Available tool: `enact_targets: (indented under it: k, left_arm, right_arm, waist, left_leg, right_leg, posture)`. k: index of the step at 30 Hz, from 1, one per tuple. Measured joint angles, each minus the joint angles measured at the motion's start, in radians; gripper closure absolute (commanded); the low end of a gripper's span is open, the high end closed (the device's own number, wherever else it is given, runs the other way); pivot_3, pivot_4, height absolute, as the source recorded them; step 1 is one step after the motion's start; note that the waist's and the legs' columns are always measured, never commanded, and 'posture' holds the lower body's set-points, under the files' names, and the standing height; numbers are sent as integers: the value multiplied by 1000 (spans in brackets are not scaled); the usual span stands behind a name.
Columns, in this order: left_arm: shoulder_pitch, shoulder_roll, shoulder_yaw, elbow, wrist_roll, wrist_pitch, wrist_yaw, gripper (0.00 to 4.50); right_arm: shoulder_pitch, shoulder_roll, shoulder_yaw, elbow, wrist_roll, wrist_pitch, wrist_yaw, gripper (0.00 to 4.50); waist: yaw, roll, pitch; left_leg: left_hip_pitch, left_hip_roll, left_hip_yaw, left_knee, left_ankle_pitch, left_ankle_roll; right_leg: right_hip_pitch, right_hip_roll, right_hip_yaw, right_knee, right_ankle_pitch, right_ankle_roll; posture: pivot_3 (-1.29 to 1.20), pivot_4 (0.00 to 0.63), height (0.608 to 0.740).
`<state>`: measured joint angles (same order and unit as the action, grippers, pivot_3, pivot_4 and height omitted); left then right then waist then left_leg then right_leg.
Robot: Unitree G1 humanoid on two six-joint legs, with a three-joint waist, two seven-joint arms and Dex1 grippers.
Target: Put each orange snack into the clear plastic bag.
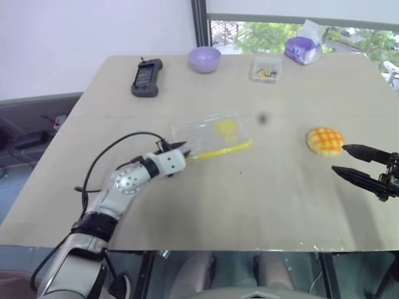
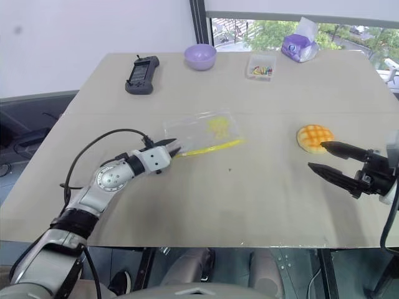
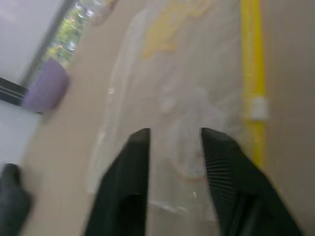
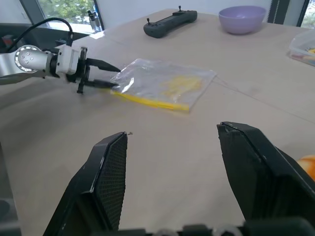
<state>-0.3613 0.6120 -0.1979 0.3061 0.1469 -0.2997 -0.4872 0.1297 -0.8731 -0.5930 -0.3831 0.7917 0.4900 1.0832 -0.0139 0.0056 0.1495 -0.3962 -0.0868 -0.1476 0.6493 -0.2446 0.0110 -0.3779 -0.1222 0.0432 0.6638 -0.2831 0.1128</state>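
Nearest: R gripper [image 2: 324, 157] hangs over the table [image 1: 249, 205] at its right side, fingers spread wide, nothing btwn them. Orange snack [image 1: 325, 141] sits on the table just past its upper fingertip, looks slightly apart but can't tell for sure; it's outside the bag, well to the right of it.

L gripper [image 1: 182, 149] is low over the table at the near left corner of the clear plastic bag [image 1: 212, 132]. From the wrist cam its fingers [image 3: 130, 172] are partly apart w/ the bag's corner lying btwn/under them; whether they pinch the film can't be told. Bag lies flat mid-table, yellow seal strip [image 1: 221, 149] along its near edge, faint yellow print inside, no snack in it.

Far edge: black handheld controller [image 1: 147, 77] at left, then purple bowl [image 1: 204, 60], contents not visible; small clear box [image 1: 266, 69] w/ colourful bits inside; purple tissue pack [image 1: 302, 48] at far right.
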Motion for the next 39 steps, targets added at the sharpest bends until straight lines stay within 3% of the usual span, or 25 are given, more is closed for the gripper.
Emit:
enact_targets:
  k: [2,4,11,17,23,31,39]
  left_arm:
    - [23,-60,59,-86,-90,193,-5,471]
    - [40,-102,104,-168,-158,370,3,61]
    - [58,-209,187,-404,-322,815,53,61]
    - [15,-232,309,-473,-421,1021,117,61]
    - [-9,-231,344,-593,-465,1200,171,61]
    - [-68,-352,338,-558,-485,1435,271,61]
    - [-171,-424,359,-444,-462,1466,379,61]
  right_arm:
    - [0,1,2,0,-2,-1,0,1355]
    - [0,2,3,0,-2,-2,0,1355]
    - [4,8,3,0,-3,-9,0,1355]
    - [10,9,3,0,-4,-15,-1,1355]
    - [11,18,4,0,-14,-23,-1,1355]
    - [-6,23,28,14,-26,-36,-2,1355]
    - [-21,23,31,28,-37,-38,1,1355]
  waist:
    - [1,-1,0]
    - [1,-1,1]
    - [0,-7,4]
    - [3,-12,7]
    - [5,-13,8]
    - [7,-15,9]
    - [17,-12,6]
  left_leg:
    - [0,0,-1,1,0,0]
    - [0,0,-1,1,0,0]
    - [0,1,0,1,0,0]
    - [0,1,0,1,0,0]
    - [-1,1,0,1,0,-1]
    - [-1,1,0,1,0,-1]
    - [1,1,1,2,0,-1]
  right_leg:
    - [0,1,-1,1,0,0]
    - [0,1,-1,1,0,0]
    - [0,1,0,0,0,0]
    - [0,1,-1,-1,0,0]
    - [0,1,0,-1,0,0]
    - [1,2,-1,-1,0,0]
    - [2,1,0,0,0,0]
  posture:
    - [0,150,740]
    - [0,150,740]
    - [0,150,740]
    - [0,150,740]
    - [0,150,740]
    - [0,150,740]
    - [0,150,740]
